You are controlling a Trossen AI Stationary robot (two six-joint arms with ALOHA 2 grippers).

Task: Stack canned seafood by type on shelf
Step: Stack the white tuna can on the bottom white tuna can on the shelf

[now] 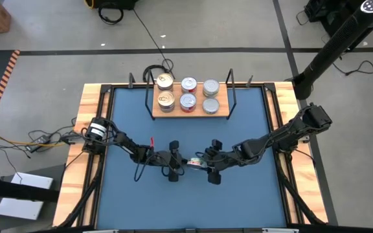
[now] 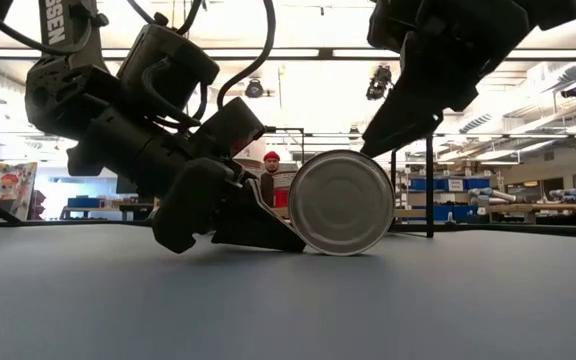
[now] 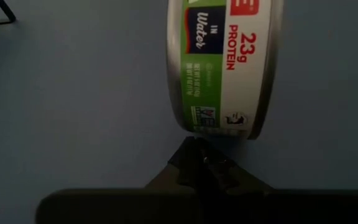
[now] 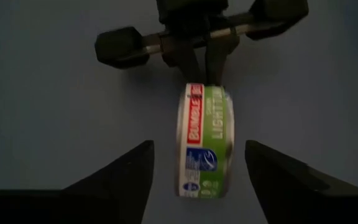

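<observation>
Closest to the low camera we record one can (image 2: 341,203) standing on its edge on the blue table (image 2: 288,300), its plain silver end facing the lens. Its side label, read from the wrist views, is white and green with a red logo band, "in Water" and "23g protein" (image 3: 222,62).

Left hand (image 1: 173,161): low on the table, reaching toward 3 o'clock in the high view, fingers pressed together at the can's rim; we note them touching the can's edge (image 4: 205,59).

Right hand (image 1: 207,163): facing the left one from 3 o'clock, its two dark fingers (image 4: 114,180) spread wide on either side of the upright can (image 4: 206,143), not touching it in the right wrist view.

In the high view the can (image 1: 193,162) sits between the two hands, near table centre.

Shelf (image 1: 220,114) at 12 o'clock on the table: light wood board, black wire ends. It carries six tins in three columns: gold tops (image 1: 165,90), red-sided tins with silver tops (image 1: 188,93), plain silver tins (image 1: 210,96).
</observation>
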